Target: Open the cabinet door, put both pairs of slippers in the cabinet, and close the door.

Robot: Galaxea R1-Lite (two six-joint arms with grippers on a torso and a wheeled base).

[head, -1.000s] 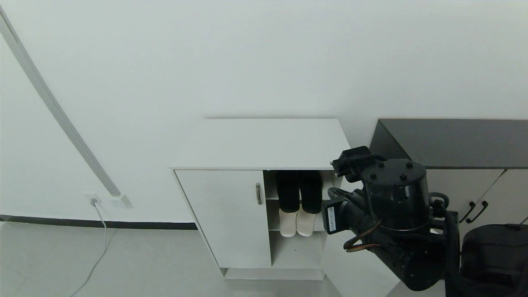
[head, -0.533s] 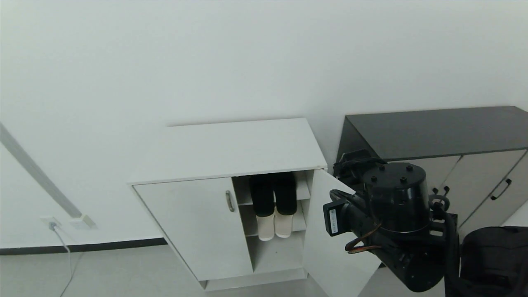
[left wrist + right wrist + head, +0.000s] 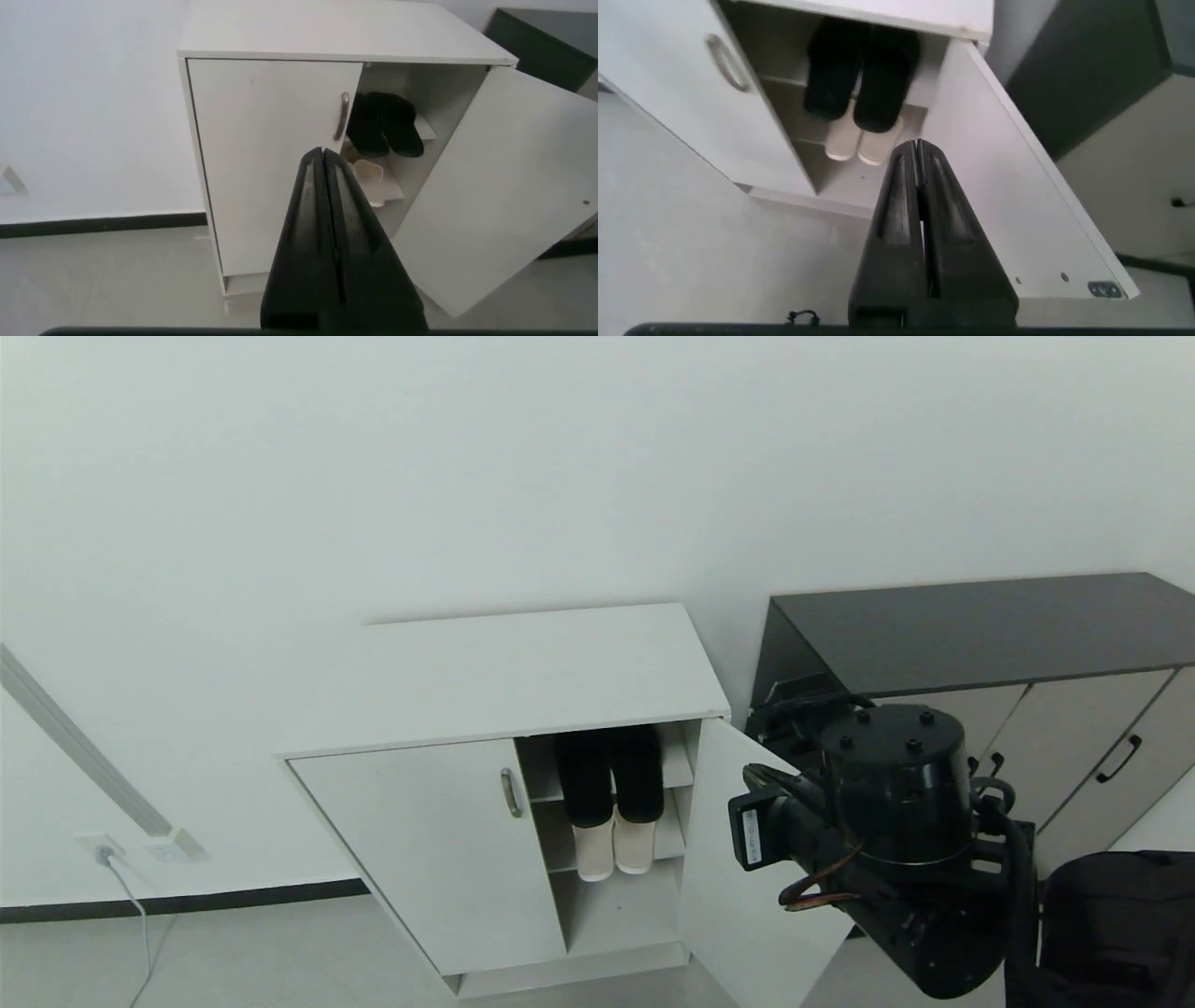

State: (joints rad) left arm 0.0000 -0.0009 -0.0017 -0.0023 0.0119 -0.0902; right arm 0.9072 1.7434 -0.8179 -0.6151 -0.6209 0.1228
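A white cabinet [image 3: 523,672] stands against the wall, its left door [image 3: 429,859] shut and its right door [image 3: 738,887] swung open. A black pair of slippers [image 3: 609,775] lies on the top shelf, with a white pair [image 3: 614,849] on the shelf below. My right arm [image 3: 887,803] is beside the open door's inner face. The right gripper [image 3: 920,149] is shut and empty, over the open door [image 3: 1008,187] and short of the slippers [image 3: 862,79]. My left gripper [image 3: 322,154] is also shut and empty, aimed at the shut door's handle [image 3: 344,116].
A dark-topped cabinet [image 3: 980,625] with grey doors stands just right of the white one. A wall socket with a cable [image 3: 103,849] is low on the left wall. Grey floor [image 3: 233,952] lies in front.
The head view has swung right, so the cabinet now sits farther left in the picture. The slippers have stayed on their shelves. The right arm holds the same place in the picture.
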